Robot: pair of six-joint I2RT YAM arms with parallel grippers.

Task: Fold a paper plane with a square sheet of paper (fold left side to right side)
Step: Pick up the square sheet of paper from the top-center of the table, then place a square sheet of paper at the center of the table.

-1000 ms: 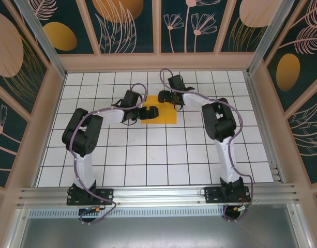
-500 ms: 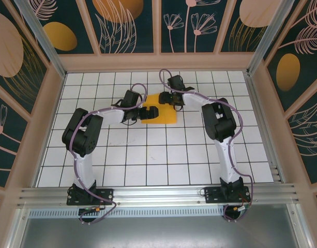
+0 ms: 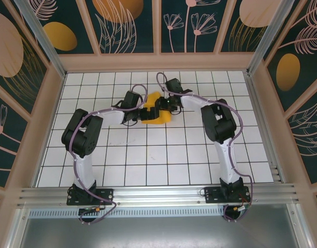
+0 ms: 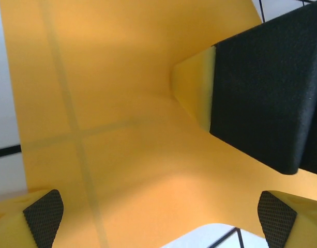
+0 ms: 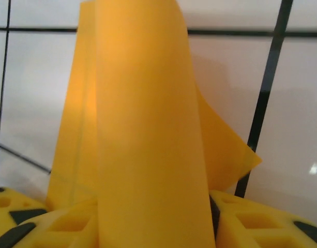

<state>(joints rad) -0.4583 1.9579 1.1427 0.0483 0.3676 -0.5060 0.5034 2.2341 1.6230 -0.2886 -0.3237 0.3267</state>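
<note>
The thin orange-yellow square sheet of paper (image 3: 161, 119) sits toward the far middle of the white, black-gridded desk (image 3: 148, 155), caught between the two arms. Its left part lies flat on the tiles, while its right part is lifted off the surface and bulges up. The right pincer (image 3: 165, 106) reaches in from the right and has that raised part pinched. Seen from its wrist, the paper stands up as a bent band out of the gap between the yellow fingers (image 5: 251, 227), which press on it from both sides. The left pincer (image 3: 148, 110) is down over the sheet's left part, spread wide and gripping nothing. Its dark-padded fingertips (image 4: 42, 217) sit far apart, and whether they touch the paper I cannot tell. Faint grid lines show through the sheet there.
</note>
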